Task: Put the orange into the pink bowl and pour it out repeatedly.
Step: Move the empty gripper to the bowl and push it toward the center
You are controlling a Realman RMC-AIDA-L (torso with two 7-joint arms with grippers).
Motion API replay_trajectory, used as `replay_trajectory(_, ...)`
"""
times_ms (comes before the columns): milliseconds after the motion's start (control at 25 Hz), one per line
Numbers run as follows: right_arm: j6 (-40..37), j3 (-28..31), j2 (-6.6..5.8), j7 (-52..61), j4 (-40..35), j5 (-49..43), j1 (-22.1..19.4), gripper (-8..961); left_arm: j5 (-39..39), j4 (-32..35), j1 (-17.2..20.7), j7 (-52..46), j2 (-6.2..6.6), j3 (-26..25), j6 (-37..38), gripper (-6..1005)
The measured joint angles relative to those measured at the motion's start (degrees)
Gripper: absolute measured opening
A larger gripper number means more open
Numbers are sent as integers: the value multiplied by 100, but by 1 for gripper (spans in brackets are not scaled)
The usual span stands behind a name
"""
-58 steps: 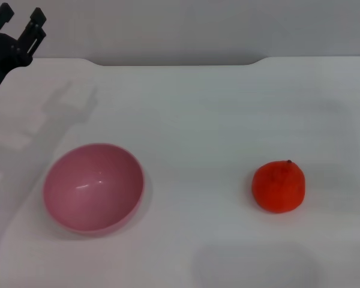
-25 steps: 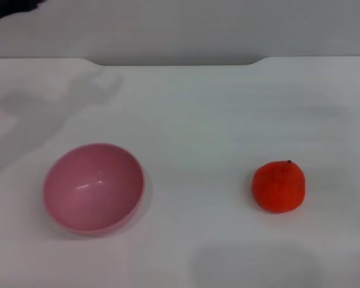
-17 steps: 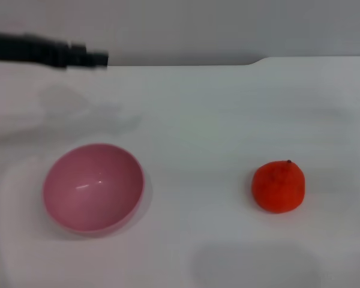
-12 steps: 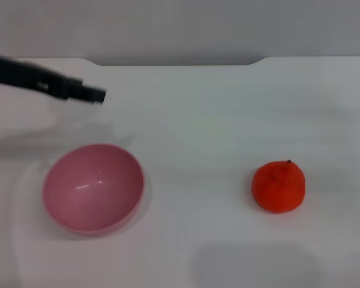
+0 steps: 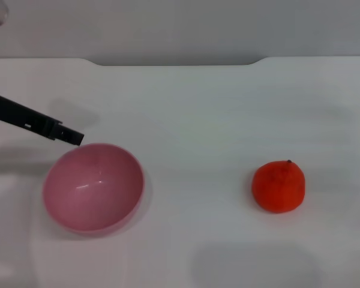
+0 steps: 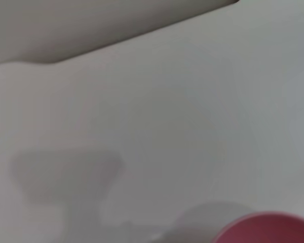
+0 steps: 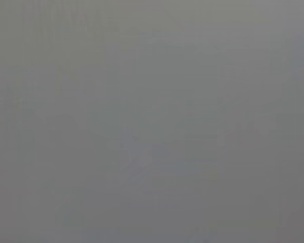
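Head view: my left gripper [image 5: 72, 137] enters from the left edge as a slim black bar, its tip just above and behind the far-left rim of the bowl; I cannot tell from this side-on profile whether its fingers are spread or pressed together, and nothing shows held in it. Just beneath the tip sits the round, deep, glossy pink plastic bowl [image 5: 93, 187], upright, mouth open, with nothing inside. Well apart from it, across the white tabletop [image 5: 198, 108] toward my right side, rests the small, lumpy, bright red-orange fruit [image 5: 279, 186], its dark stem nub pointing up and away.

Left wrist view: only a sliver of the pink rim [image 6: 266, 229] shows, with bare tabletop beyond. Right wrist view: a featureless grey field; the right gripper appears in no view.

Governing relation: the fruit lies far to the right of the left gripper, on the opposite side of the bowl. I judge the right arm's side to be the nearer one for fetching it, while the left arm is placed to take the bowl's rim. The fruit is near-round, so no long axis constrains the approach.
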Motion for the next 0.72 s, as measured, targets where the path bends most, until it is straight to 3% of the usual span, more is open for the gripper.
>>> replay_trajectory(720, 3, -89, -1, -6, -1, -11, -24, 463, 588, -377, 121, -122, -60, 21, 73, 551)
